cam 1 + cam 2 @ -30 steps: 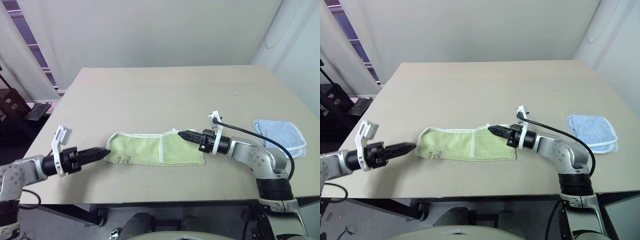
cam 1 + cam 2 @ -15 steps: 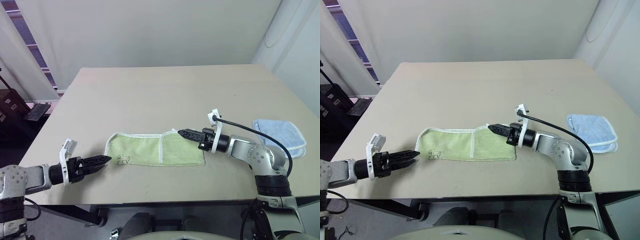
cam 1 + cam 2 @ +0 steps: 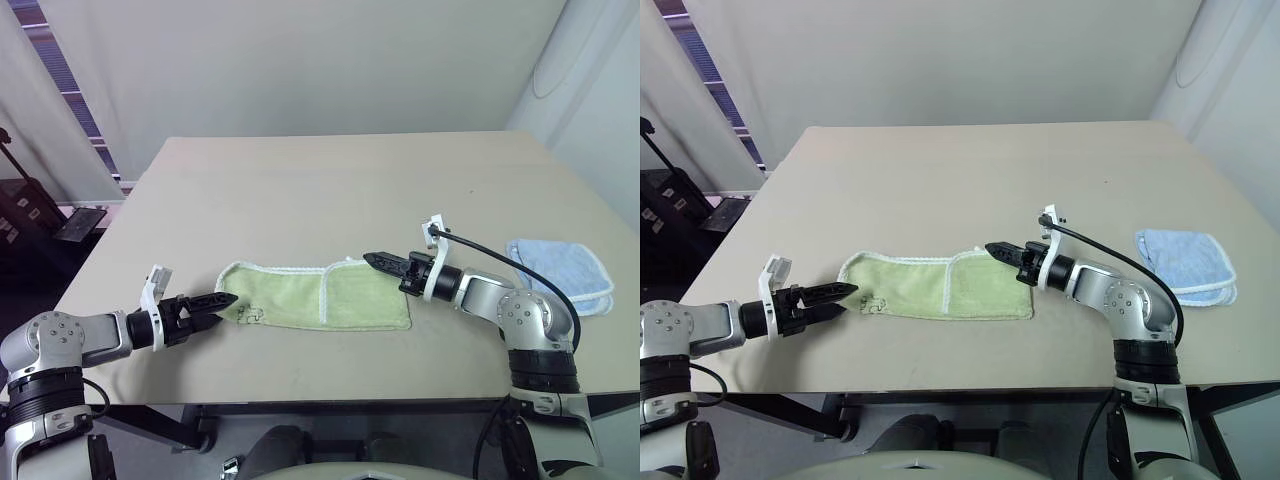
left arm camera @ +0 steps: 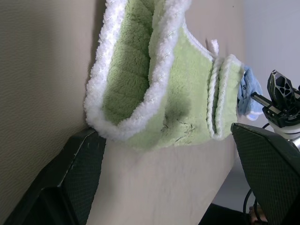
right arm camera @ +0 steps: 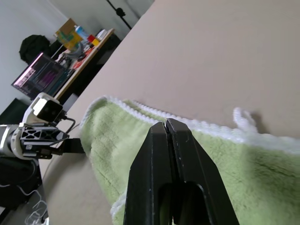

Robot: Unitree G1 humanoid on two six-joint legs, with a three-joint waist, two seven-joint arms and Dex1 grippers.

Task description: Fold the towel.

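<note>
The towel (image 3: 315, 297) lies on the table (image 3: 300, 190) as a long light-green strip with white edging, its right third folded over. My left gripper (image 3: 227, 303) is open and low at the towel's left end, by the corner with the small embroidered picture (image 3: 250, 316). In the left wrist view its two fingers (image 4: 70, 178) stand wide on either side of the towel's rolled edge (image 4: 154, 93). My right gripper (image 3: 372, 260) is shut with nothing in it, its tip over the towel's far right edge near the white loop (image 5: 243, 117).
A folded light-blue cloth (image 3: 560, 272) lies near the table's right edge, behind my right arm. The table's front edge runs just below the towel. A black cable (image 3: 500, 265) arcs from my right wrist.
My left gripper has dropped, rolled and moved in to the towel's left end. My right gripper has hardly moved and stays shut.
</note>
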